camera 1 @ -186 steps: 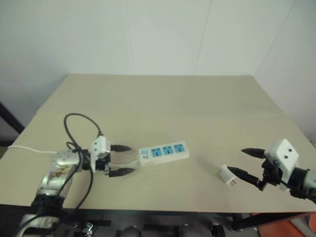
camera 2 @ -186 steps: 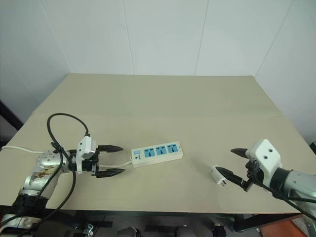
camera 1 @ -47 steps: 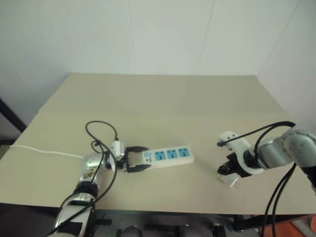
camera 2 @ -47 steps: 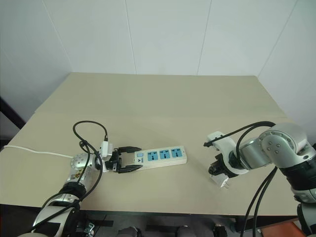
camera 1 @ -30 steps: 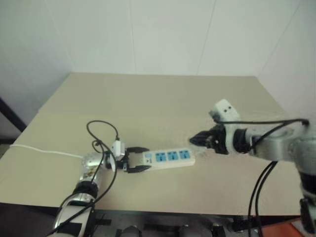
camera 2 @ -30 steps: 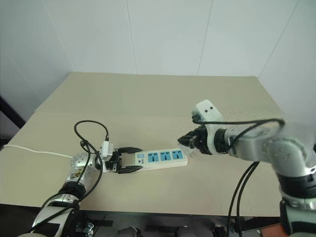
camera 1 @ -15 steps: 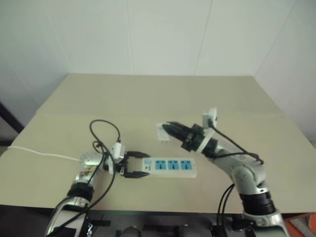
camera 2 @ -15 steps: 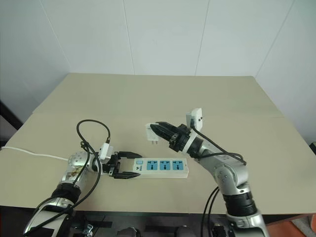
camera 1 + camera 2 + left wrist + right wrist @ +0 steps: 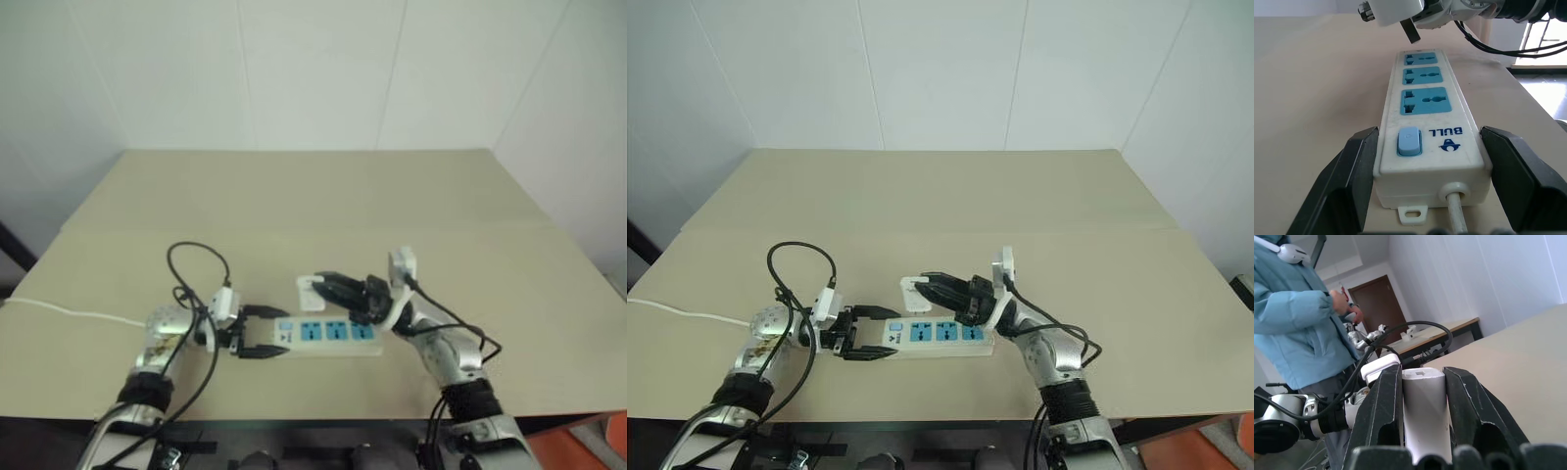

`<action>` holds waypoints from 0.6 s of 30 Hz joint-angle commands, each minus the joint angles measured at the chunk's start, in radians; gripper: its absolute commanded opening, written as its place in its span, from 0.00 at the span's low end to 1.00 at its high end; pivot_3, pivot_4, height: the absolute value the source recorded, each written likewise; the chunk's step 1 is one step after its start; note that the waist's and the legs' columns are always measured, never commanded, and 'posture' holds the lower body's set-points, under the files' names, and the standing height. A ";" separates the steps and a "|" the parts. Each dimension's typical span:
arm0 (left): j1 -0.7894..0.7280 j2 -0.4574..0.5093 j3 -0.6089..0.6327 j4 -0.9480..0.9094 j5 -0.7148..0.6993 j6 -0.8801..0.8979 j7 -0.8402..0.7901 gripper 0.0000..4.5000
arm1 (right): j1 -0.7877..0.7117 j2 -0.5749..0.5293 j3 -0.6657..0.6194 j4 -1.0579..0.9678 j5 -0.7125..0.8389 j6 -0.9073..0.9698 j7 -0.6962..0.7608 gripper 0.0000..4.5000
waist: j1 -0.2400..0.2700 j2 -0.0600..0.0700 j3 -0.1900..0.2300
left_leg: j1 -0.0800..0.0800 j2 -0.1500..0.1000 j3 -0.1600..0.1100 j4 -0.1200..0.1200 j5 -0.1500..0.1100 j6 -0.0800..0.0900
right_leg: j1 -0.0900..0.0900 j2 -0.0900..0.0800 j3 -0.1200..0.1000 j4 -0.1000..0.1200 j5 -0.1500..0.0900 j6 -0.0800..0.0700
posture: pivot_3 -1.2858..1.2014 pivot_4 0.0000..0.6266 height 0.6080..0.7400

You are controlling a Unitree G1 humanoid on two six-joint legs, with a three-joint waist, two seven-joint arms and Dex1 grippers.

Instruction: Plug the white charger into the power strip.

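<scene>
Above the power strip, the right gripper clamped the white charger; the left gripper straddled the switch end, jaws apart. Misaligned prongs might jam.

- We see the power strip lying on the table, its cord end between the left gripper fingers.
- The white charger hangs above it, in the right gripper.

Power strip: white, three blue sockets, pale blue switch. Charger: white. Bench: plain beige. Person's jacket: light blue.
</scene>
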 commanded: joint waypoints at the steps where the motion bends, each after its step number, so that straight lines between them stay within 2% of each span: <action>1: 0.032 0.020 -0.003 -0.039 0.005 0.029 0.016 0.69 | -0.025 0.033 -0.014 0.040 -0.024 -0.083 0.058 0.25 | -0.001 0.000 0.000 | 0.001 0.000 0.000 0.000 0.000 0.000 | 0.000 0.000 0.000 0.000 0.000 0.000 | 0.52 0.24 1.00; 10: 0.060 0.045 0.002 -0.108 -0.006 0.071 0.035 0.69 | -0.063 0.091 -0.023 0.203 -0.104 -0.198 0.113 0.25 | -0.001 0.000 0.000 | 0.005 0.000 0.000 -0.002 0.000 0.000 | 0.003 0.000 0.000 0.001 -0.001 -0.001 | 0.52 0.24 1.00; 18: 0.070 0.052 0.002 -0.124 -0.009 0.079 0.041 0.69 | -0.067 0.091 -0.032 0.263 -0.136 -0.236 0.138 0.25 | -0.001 0.000 0.000 | 0.006 0.000 0.001 -0.003 0.000 0.000 | 0.003 0.000 0.001 0.001 -0.001 -0.001 | 0.52 0.24 1.00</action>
